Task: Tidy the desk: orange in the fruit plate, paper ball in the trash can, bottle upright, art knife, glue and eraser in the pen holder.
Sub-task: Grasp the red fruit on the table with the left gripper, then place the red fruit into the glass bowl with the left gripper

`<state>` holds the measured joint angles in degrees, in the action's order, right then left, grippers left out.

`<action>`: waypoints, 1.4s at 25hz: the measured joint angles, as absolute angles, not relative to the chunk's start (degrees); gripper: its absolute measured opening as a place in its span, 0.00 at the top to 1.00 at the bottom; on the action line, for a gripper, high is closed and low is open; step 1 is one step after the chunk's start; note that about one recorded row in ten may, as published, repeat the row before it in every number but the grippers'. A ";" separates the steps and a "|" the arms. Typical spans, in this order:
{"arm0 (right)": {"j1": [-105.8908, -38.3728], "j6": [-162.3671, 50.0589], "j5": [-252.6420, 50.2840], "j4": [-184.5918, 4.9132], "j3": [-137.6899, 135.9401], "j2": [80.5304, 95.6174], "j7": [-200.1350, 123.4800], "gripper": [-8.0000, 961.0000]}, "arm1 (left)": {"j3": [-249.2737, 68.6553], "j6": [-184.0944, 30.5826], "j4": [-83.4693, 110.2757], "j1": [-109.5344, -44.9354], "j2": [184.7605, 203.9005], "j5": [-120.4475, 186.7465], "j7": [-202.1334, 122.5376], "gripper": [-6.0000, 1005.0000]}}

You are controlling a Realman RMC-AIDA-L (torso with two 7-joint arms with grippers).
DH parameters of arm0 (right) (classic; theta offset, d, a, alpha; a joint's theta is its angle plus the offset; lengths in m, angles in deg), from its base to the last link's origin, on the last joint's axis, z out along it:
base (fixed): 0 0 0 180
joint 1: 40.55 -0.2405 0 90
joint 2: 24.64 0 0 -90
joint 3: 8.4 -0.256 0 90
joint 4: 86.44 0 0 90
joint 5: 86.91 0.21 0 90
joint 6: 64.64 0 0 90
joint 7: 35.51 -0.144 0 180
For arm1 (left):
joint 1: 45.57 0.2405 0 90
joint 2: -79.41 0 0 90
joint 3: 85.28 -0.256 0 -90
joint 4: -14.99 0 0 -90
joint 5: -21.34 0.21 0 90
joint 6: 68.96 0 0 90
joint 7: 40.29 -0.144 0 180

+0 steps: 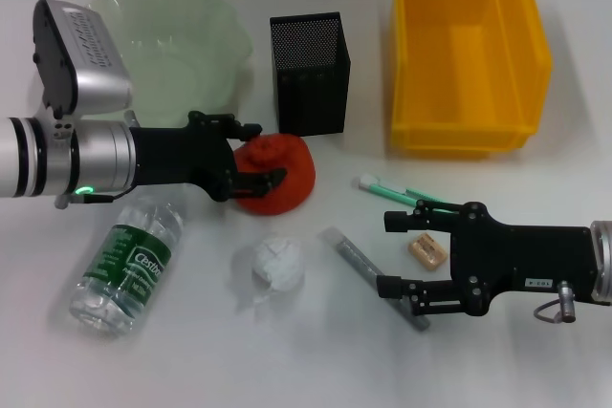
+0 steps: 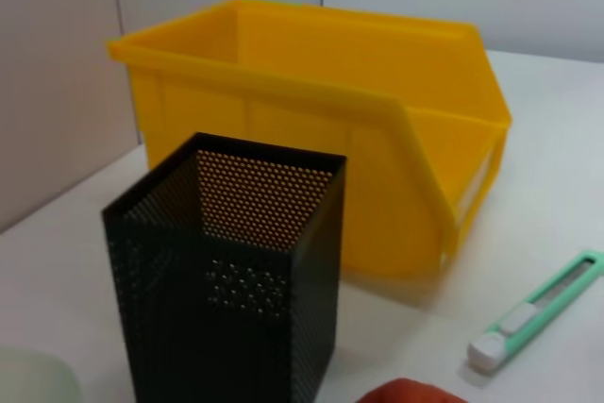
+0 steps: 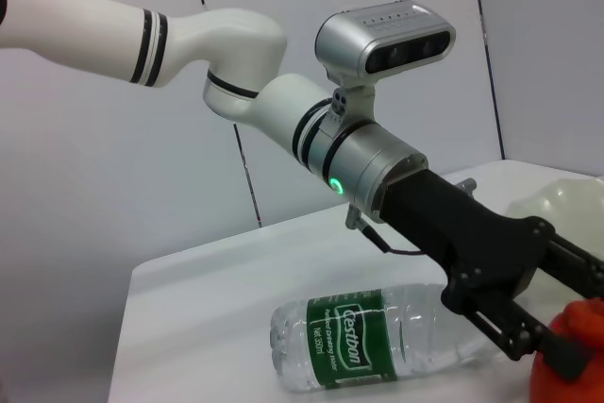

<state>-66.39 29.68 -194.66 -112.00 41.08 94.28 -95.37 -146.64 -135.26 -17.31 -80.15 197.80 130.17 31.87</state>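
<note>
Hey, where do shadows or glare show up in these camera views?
Head view: soft shadows under the orange and paper ball, light glinting on the bottle. Left wrist view: faint shadow beside the trash can. Right wrist view: light glinting on the bottle and the silver camera housing.

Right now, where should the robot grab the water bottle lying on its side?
Probably around the bottle's green-labelled middle, coming down from above. It lies flat on the desk, so the end effector's fingers can straddle the round body there, where it is evenly wide. The left end effector is nearest but is at the orange.

orange cut by frame edge, art knife partly behind right hand
</note>
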 joint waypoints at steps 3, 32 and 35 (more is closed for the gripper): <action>-66.39 29.68 -194.66 -111.97 41.08 94.26 -95.36 0.17 | -147.98 -134.37 -17.25 -80.19 197.81 130.17 31.88 0.29; -66.30 29.75 -194.66 -111.75 41.08 94.24 -95.36 0.17 | -123.64 -157.84 -18.29 -77.66 197.72 128.98 31.05 0.87; -66.30 29.76 -194.66 -111.75 41.08 94.28 -95.37 0.17 | -120.46 -157.36 -15.56 -77.03 197.77 125.74 28.07 0.89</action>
<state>-66.30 29.76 -194.66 -111.75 41.08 94.28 -95.37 -120.46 -157.36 -15.56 -77.03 197.77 125.74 28.07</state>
